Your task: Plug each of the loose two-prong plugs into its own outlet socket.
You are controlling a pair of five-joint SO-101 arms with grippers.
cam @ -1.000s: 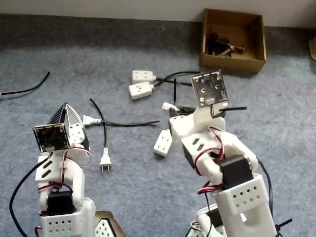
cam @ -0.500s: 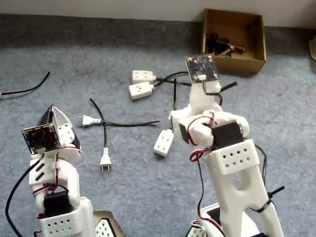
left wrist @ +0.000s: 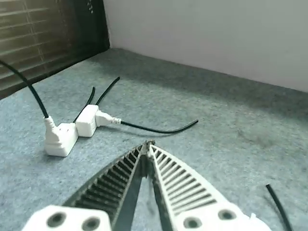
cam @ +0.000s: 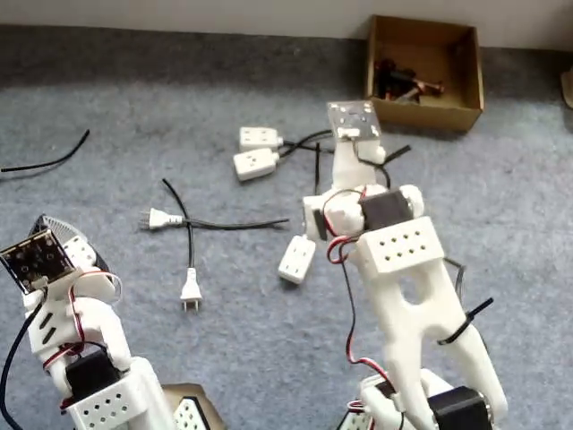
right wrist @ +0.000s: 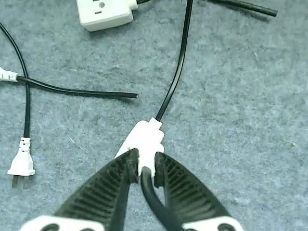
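Carpet [right wrist: 250, 110]; right claw [right wrist: 145, 155] tight around white plug [right wrist: 144, 137].

Outlet sockets [cam: 255, 164]: five, all white. Two-prong plugs [cam: 190, 291]: five, two plugged into sockets, two lying loose on carpet [cam: 134, 98], fifth plug [right wrist: 144, 138] pinched between fingers of right gripper [right wrist: 144, 156]. Robot arms: two, one gripper each. Cardboard box [cam: 423, 100]: one; small items inside too jumbled to count.

no readable text, labels or numbers anywhere
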